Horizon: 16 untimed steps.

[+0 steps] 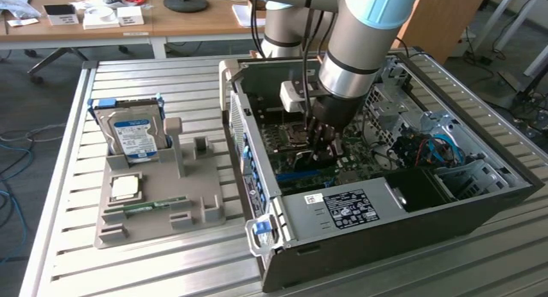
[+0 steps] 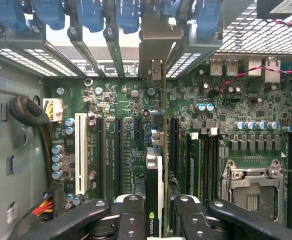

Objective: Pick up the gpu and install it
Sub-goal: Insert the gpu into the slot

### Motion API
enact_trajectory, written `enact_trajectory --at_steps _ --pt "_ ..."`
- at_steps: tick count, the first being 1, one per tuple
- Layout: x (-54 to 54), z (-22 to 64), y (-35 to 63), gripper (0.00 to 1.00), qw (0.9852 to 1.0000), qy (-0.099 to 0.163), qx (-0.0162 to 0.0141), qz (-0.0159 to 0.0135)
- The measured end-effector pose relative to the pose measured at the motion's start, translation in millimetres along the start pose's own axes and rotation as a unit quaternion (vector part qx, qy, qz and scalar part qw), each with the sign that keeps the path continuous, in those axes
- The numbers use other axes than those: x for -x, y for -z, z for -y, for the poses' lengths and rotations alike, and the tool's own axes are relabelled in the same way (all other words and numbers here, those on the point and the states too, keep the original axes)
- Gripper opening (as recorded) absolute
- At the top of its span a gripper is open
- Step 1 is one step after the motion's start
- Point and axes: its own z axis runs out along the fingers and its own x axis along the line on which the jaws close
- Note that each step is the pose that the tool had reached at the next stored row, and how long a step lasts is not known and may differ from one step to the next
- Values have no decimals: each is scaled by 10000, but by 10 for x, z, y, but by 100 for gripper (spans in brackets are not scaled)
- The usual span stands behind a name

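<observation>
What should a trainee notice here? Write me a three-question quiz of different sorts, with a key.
1. True or false: the gripper is shut on the gpu inside the computer case.
2. What stands upright in the grey holder at the exterior view's left? A) hard drive B) keyboard C) fan
3. Fill in: the green board beneath the gpu is the ____.

Key
1. True: its fingers press both sides of the card, seen edge-on.
2. A.
3. motherboard.
</observation>
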Motion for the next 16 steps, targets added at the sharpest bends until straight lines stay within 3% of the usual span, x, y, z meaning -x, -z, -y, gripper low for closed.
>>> enact_trajectory --at_steps 16 --pt "-14 1 -37 27 9999 -105 -5 -3"
